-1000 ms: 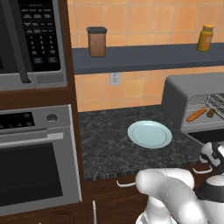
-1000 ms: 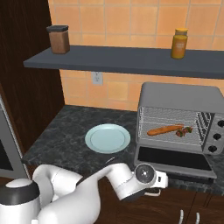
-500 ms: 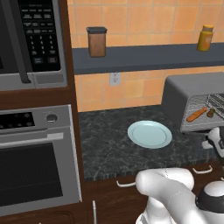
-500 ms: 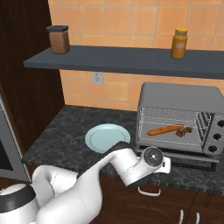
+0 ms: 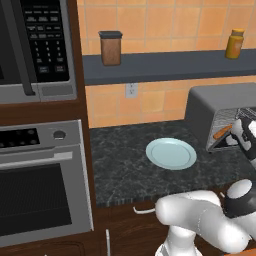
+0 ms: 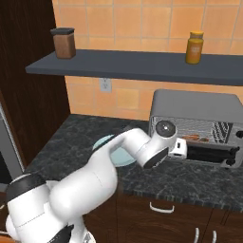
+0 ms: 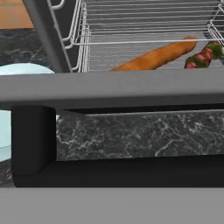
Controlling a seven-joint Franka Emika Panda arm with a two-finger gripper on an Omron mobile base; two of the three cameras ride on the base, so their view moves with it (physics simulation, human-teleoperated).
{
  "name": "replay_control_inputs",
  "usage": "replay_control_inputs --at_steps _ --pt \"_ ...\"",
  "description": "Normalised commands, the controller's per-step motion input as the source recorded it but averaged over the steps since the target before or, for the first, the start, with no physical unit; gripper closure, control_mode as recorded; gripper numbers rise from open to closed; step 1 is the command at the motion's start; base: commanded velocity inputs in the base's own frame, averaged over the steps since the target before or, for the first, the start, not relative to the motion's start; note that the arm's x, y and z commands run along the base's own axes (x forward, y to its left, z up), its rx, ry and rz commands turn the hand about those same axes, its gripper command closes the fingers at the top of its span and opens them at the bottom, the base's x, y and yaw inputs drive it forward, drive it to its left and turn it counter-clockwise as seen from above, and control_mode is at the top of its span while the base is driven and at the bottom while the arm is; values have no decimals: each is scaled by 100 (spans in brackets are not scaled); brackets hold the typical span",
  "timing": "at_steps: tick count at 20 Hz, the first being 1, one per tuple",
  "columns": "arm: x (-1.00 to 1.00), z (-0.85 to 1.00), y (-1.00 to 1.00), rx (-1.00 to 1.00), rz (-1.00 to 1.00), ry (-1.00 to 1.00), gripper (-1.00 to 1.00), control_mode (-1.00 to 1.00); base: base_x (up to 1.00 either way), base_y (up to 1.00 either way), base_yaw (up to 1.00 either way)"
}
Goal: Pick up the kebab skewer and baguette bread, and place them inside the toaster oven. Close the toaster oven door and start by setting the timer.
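Observation:
The toaster oven [image 6: 194, 107] stands at the right end of the counter, seen from its side as the toaster oven [image 5: 210, 102] in the left base view. On its wire rack lie the orange-brown baguette bread [image 7: 153, 57] and, to its right, the kebab skewer [image 7: 202, 57]. The toaster oven door [image 6: 211, 154] is tilted partway up, its grey frame [image 7: 113, 89] and dark handle bar [image 7: 131, 170] close in front of the hand camera. My gripper [image 6: 178, 148] is right at the door's left end; its fingers are hidden.
A pale blue plate [image 5: 171, 153] lies on the dark counter left of the toaster oven. A brown jar [image 5: 111, 48] and a yellow bottle [image 5: 234, 44] stand on the shelf. The microwave [image 5: 35, 45] and wall oven [image 5: 40, 185] are on the left.
The door, which lay flat open, has swung partway up. My hand has risen from below the counter's edge and moved right, up to the oven's front.

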Motion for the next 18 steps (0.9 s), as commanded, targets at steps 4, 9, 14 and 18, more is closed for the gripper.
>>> replay_control_inputs --at_steps 4,9,14,18 --pt "77 6 0 0 2 19 -100 -100 0 0 0" --pt "56 -5 6 0 1 13 -100 -100 0 0 0" --pt "45 -46 14 -2 0 4 -100 -100 0 0 0" --pt "51 -76 34 -3 0 0 -100 -100 0 0 0"
